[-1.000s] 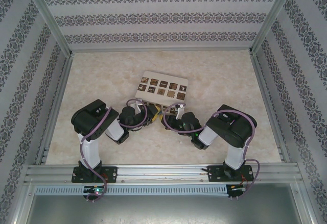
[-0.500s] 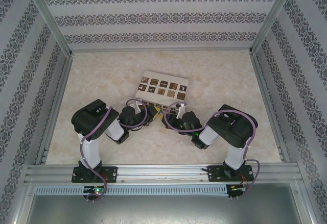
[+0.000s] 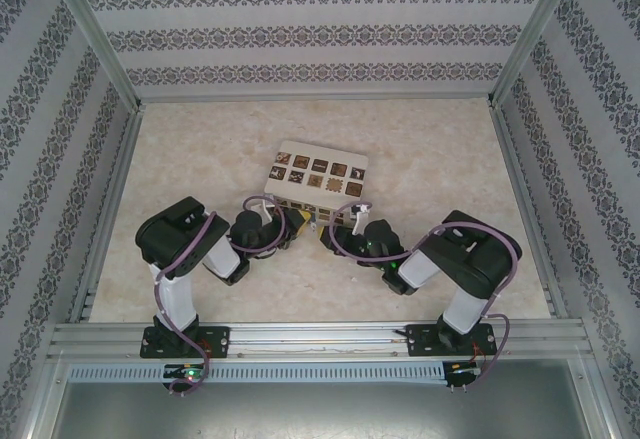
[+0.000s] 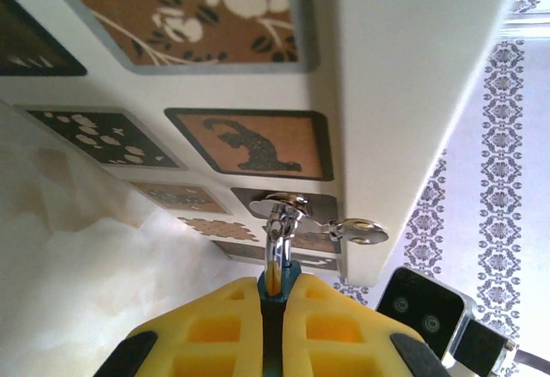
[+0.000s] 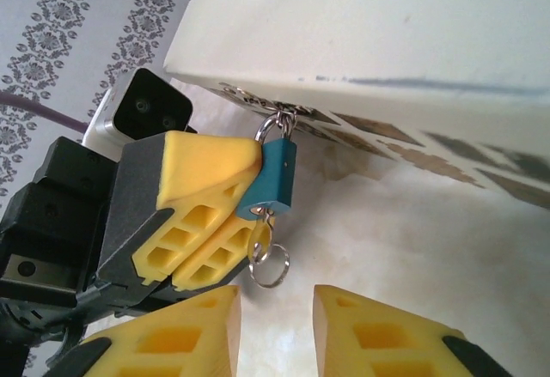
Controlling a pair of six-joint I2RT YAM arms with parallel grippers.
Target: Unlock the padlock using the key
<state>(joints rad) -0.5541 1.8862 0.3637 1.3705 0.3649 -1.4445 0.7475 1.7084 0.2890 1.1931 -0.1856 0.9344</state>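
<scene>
The left gripper (image 4: 273, 298) is clamped on the padlock (image 5: 271, 175), steadying it where it hangs from the box (image 5: 387, 42). The key (image 5: 260, 238) sits in its underside; the right gripper (image 5: 277, 330) hovers just below, its jaws apart.

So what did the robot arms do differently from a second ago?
The right gripper pulled back from the cream patterned box towards its own side, jaws open, leaving the small metal key in the little blue padlock. The left gripper has just closed on the padlock; the box has not moved.
</scene>
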